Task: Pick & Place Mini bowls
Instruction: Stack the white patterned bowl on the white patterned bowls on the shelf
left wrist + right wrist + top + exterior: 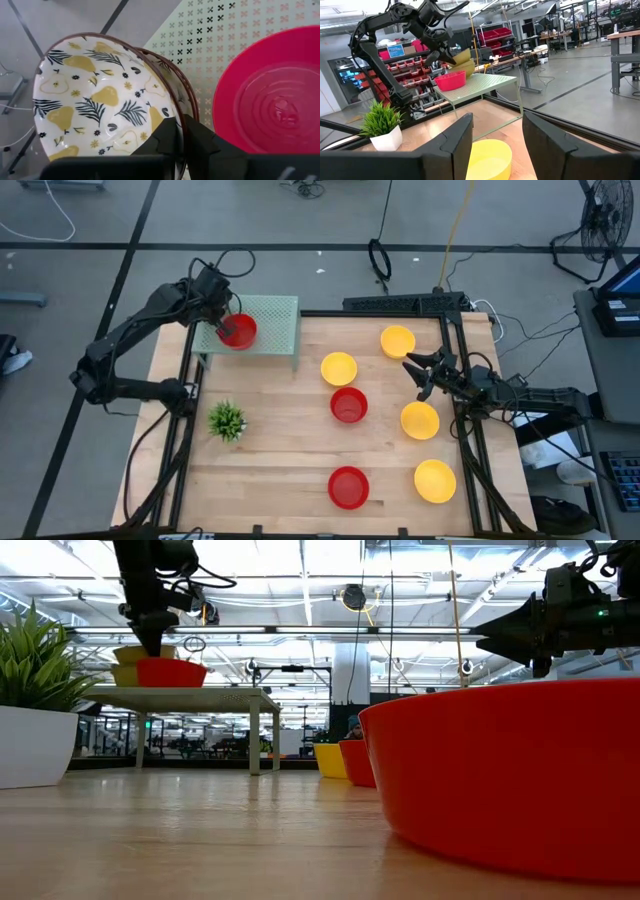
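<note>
A white bowl with a pear-and-leaf pattern (95,100) is nested in a second brown-rimmed bowl (185,92) at the left end of the pale green mesh rack (270,315). My left gripper (182,131) is shut on them from above. A red bowl (238,331) stands on the rack right beside them. Several yellow bowls (339,368) and two red bowls (349,405) stand on the wooden table. My right gripper (415,370) hangs open above the table's right side, over a yellow bowl (487,157), touching nothing. My left gripper pinches the nested bowls at their rim (179,116), on the side next to the red bowl. One finger (167,137) is inside the patterned bowl and the other (202,142) is outside. The fingers slant down from above. The bowls sit tilted, partly past the rack's left edge.
A small green plant in a white pot (227,420) stands at the table's left. A black frame (460,330) borders the table's sides. Bare wood lies between the plant and the middle bowls.
</note>
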Controlling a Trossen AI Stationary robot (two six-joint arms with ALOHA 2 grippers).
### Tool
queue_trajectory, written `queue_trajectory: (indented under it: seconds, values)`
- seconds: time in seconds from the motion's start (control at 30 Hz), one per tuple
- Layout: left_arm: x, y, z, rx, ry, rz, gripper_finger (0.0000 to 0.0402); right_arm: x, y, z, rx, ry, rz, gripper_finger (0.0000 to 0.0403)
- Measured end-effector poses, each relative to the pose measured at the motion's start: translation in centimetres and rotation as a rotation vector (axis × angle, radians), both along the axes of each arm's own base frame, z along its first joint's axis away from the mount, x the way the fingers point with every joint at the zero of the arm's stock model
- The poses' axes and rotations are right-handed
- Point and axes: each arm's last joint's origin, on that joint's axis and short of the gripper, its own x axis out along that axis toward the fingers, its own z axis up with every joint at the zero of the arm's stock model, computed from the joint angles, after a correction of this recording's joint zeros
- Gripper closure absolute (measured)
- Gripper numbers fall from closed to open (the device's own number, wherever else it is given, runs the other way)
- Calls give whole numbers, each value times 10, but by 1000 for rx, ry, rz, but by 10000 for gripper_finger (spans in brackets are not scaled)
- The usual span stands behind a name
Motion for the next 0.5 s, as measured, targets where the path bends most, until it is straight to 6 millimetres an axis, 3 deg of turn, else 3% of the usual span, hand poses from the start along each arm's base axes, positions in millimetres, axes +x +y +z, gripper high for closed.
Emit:
queue_trajectory:
  seconds: [0.2, 0.37, 0.5]
  values:
    - [0, 0, 0, -4, -14, 9, 388, 0, 0, 0, 0, 0, 0, 242]
    - [0, 0, 0, -13, -27, 11, 354, 0, 0, 0, 0, 0, 0, 242]
    - [0, 0, 0, -13, -27, 12, 348, 0, 0, 0, 0, 0, 0, 242]
